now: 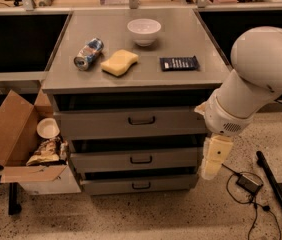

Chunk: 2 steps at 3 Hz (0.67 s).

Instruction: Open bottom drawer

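The grey cabinet has three drawers. The bottom drawer [138, 184] is the lowest and narrowest front, with a small dark bar handle [141, 185]. It looks closed. My white arm reaches in from the right. My gripper [212, 159] hangs pointing down at the cabinet's right side, level with the middle drawer [136, 160] and above and to the right of the bottom drawer's handle. It touches nothing that I can see.
An open cardboard box [18, 144] with a cup and wrappers stands left of the cabinet. On the cabinet top [66, 79] are a can [88, 53], a yellow sponge [119, 62], a white bowl [144, 31] and a dark packet [179, 63]. Cables and a black bar [276, 189] lie on the floor at right.
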Each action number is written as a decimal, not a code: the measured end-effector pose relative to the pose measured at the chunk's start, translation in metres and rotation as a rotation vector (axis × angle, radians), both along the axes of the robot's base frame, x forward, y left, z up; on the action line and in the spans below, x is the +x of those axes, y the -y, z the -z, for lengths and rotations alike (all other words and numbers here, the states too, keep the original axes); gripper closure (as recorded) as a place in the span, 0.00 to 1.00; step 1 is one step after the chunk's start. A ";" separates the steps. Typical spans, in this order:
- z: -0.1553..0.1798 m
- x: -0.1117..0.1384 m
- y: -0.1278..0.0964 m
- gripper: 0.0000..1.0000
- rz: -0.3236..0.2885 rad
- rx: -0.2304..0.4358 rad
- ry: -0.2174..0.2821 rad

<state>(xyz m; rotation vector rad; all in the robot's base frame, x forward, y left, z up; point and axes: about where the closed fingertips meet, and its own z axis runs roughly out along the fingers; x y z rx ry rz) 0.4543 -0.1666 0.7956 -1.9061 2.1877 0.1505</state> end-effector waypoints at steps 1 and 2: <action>0.008 -0.001 -0.001 0.00 0.000 -0.018 -0.012; 0.067 -0.011 -0.023 0.00 -0.126 -0.064 -0.060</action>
